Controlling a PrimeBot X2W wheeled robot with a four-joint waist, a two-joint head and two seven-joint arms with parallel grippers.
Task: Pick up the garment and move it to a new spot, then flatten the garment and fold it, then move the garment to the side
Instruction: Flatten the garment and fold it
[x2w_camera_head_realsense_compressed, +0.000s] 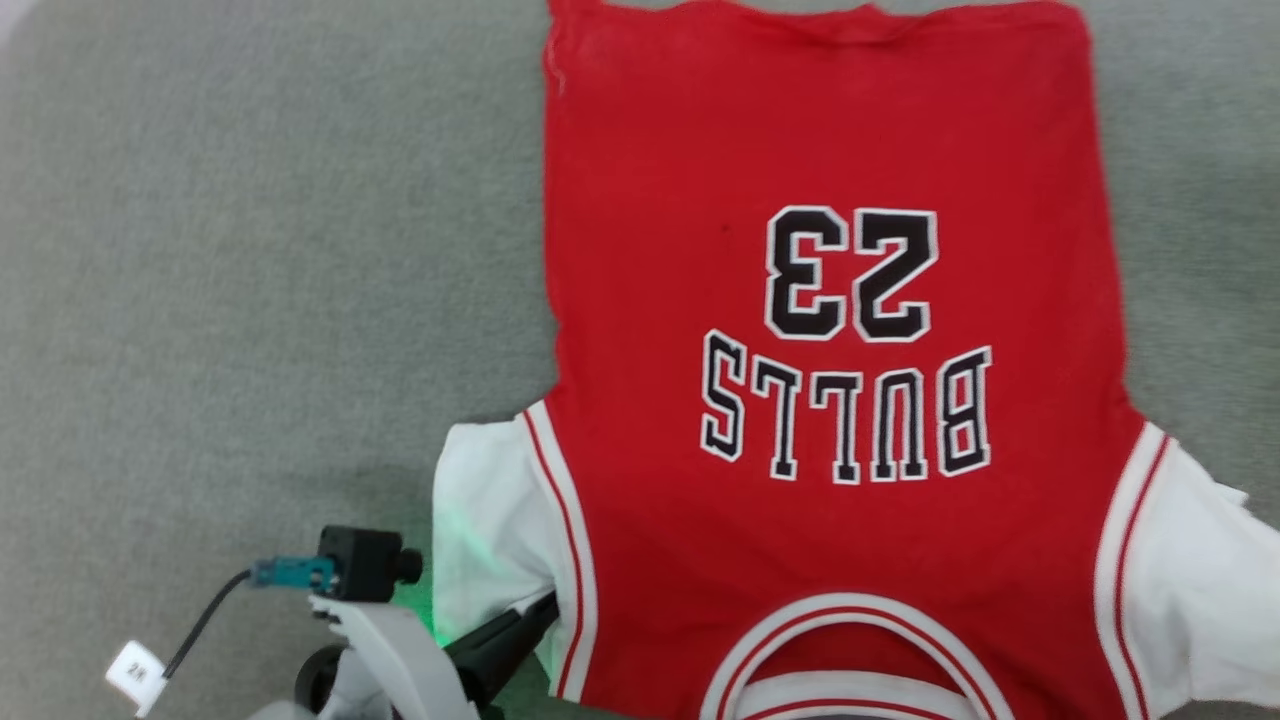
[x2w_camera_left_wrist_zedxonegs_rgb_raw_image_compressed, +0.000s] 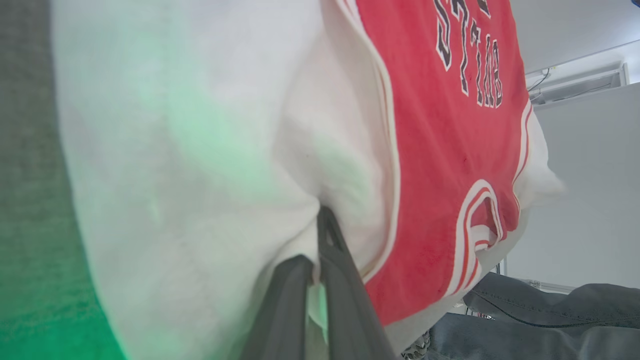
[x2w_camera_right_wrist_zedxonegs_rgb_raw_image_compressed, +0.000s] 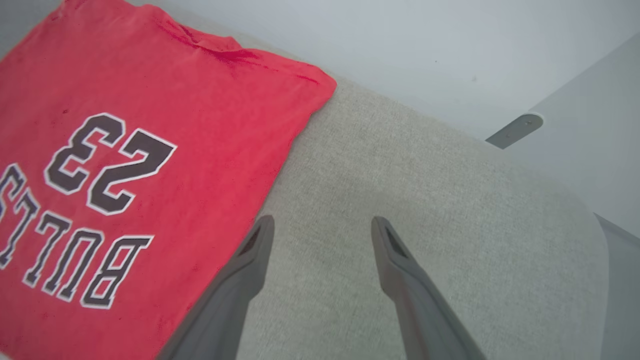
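garment flat and print up on the grey surface, collar nearest the robot, hem far; its long axis runs straight away from the robot. left pincer pressed together on the white sleeve beside the striped trim. right pincer spread and empty over bare surface, just beside the garment's right edge, with the cloth toward the robot's left. nothing stands between, so the left arm is judged better placed to start a fold.
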